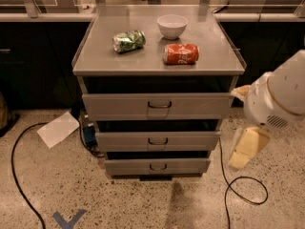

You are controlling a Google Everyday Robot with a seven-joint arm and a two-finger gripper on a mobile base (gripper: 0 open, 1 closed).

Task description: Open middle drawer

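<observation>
The grey metal cabinet has three drawers stacked in its front. The middle drawer is a low grey panel with a small dark U-shaped handle; its front is in line below the taller top drawer. The lowest drawer sits below it. My gripper, cream-coloured on a white arm, hangs at the right of the cabinet, about level with the middle drawer and apart from it.
On the cabinet top lie a green crushed can, a red can and a white bowl. A sheet of paper and black cables lie on the speckled floor. Dark counters stand behind.
</observation>
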